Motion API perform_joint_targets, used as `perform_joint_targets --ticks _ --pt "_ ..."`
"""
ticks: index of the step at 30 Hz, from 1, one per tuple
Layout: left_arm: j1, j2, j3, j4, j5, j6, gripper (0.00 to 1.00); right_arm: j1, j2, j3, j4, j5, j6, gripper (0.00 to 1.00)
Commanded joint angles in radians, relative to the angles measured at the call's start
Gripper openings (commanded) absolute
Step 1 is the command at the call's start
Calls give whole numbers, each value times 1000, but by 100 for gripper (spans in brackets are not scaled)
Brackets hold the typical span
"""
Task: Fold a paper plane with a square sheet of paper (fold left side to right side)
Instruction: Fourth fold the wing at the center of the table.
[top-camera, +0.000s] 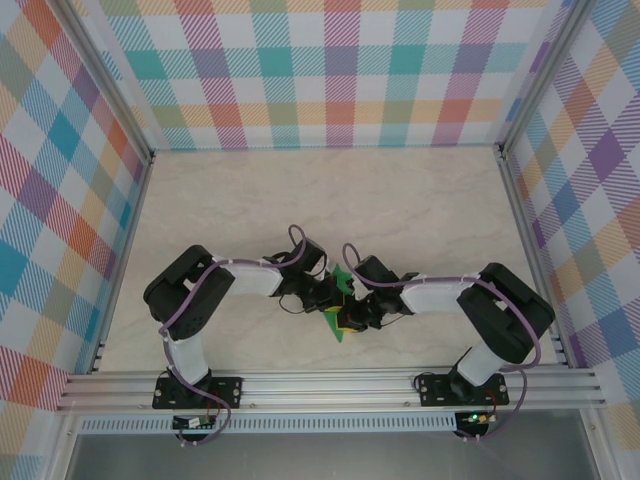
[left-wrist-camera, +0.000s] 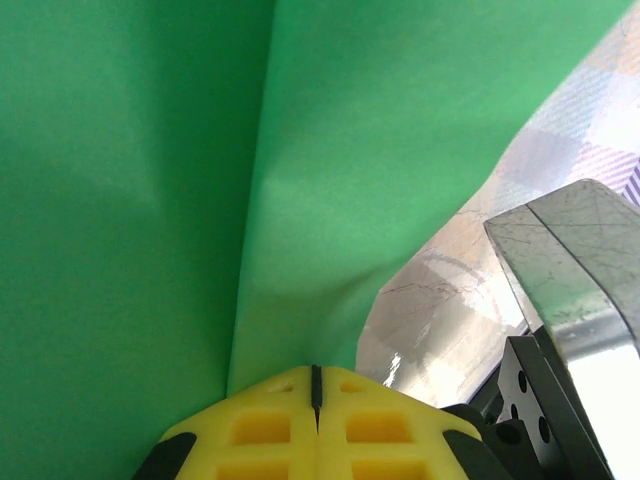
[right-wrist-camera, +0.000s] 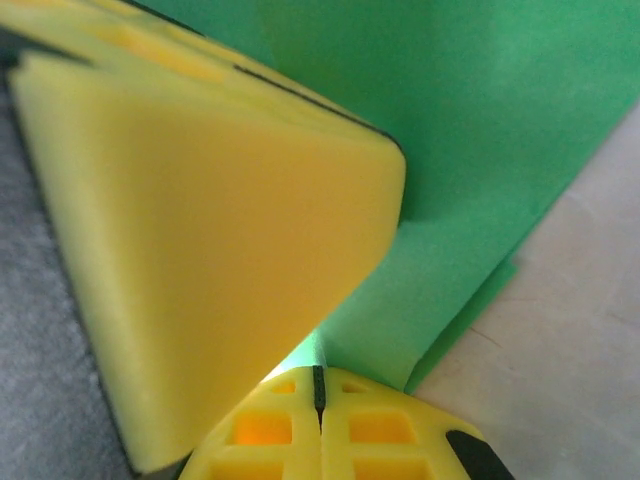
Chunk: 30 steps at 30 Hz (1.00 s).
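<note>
Left gripper (left-wrist-camera: 316, 388) was clamped shut on the folded green paper (left-wrist-camera: 150, 200). Right gripper (right-wrist-camera: 318, 388) pinched it too, jaws closed

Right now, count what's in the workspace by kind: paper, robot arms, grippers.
Bright green thin paper sheet: 1
Black-and-white robot arms: 2, left arm and right arm
Yellow-padded grippers: 2, left gripper and right gripper
Total: 5

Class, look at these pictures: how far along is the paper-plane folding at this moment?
Done: the thin bright green paper is already folded into a small narrow shape, with a crease showing in the left wrist view. In hand: the left jaws and right jaws are both shut on it, meeting between the arms. Left: no clear pointed dart shows yet; I cannot count the remaining folds.
</note>
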Motion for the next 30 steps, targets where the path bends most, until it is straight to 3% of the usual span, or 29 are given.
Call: perform_joint_targets --ticks 1,16,30 --pt "20 34 13 -51 -65 46 0 4 49 -34 -165 120 -27 0" --pt "129 70 141 -125 -50 147 0 10 63 -45 -168 113 -31 0" --pt "228 196 306 -220 11 279 0 18 57 -52 -164 108 -29 0"
